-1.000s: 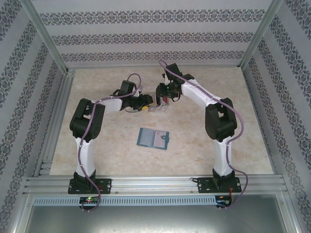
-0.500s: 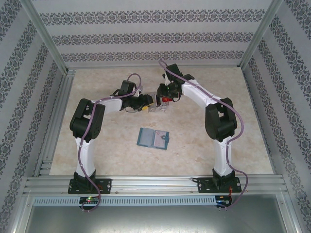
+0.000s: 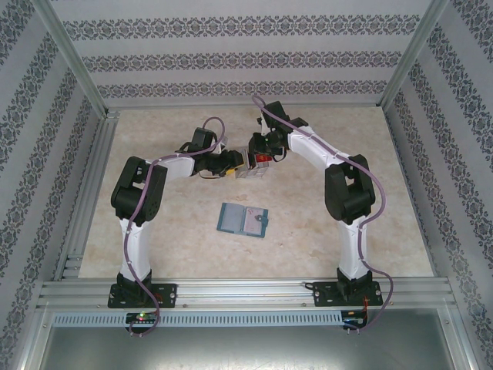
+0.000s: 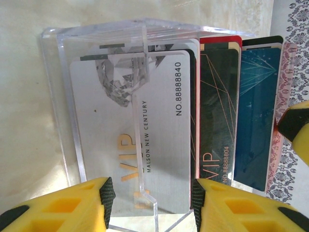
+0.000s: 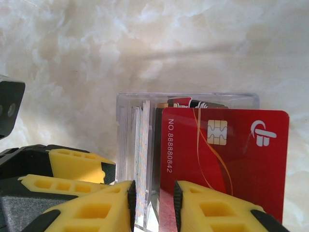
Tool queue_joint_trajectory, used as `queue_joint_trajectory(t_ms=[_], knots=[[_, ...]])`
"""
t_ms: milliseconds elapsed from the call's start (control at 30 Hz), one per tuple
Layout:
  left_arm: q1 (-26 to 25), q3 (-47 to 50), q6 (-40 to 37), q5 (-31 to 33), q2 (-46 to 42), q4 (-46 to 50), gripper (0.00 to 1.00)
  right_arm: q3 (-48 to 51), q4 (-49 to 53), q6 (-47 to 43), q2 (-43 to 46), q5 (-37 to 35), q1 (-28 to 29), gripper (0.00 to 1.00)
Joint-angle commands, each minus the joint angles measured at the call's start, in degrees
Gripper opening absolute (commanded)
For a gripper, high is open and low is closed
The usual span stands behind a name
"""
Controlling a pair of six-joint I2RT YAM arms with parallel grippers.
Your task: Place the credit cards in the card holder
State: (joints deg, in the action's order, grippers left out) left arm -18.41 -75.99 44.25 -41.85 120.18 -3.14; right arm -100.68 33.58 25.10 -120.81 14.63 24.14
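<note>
Little has shifted: right pincer (image 5: 154, 203) part open at red card (image 5: 231, 164) NO.88888842; left pincer (image 4: 153, 203) gapes at silver VIP card (image 4: 130, 130).

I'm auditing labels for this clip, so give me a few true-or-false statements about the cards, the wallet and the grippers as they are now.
1. The card holder lies open on the table, apart from both grippers. True.
2. The left gripper hovers over the card holder. False: it is at the clear stand, and the right gripper is there too.
3. The red card bears a chip. True.
4. The pale VIP card is hidden behind the blue card. False: the pale card is in plain view through the stand's wall, and a black VIP card stands between the two.
</note>
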Motion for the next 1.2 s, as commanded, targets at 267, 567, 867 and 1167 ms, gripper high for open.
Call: queue_joint_trajectory(t_ms=[267, 567, 867, 1167], knots=[[-1.07, -1.09, 0.84, -0.72, 0.01, -1.79, 0.49, -1.07, 3.84, -1.10, -3.22, 1.35, 1.52, 0.30], [-1.02, -0.84, 0.90, 0.35, -1.95, -1.81, 0.49, -2.45, 4.52, -1.37, -2.98, 1.19, 1.43, 0.31], [-1.07, -0.65, 1.45, 0.36, -1.70, -2.29, 0.49, -4.77, 5.62, -1.79, -3.75, 1.30, 1.87, 0.32], [-1.05, -0.57, 1.41, 0.19, -1.44, -2.40, 0.49, -5.71, 5.17, -1.33, -4.30, 2.74, 2.32, 0.37]])
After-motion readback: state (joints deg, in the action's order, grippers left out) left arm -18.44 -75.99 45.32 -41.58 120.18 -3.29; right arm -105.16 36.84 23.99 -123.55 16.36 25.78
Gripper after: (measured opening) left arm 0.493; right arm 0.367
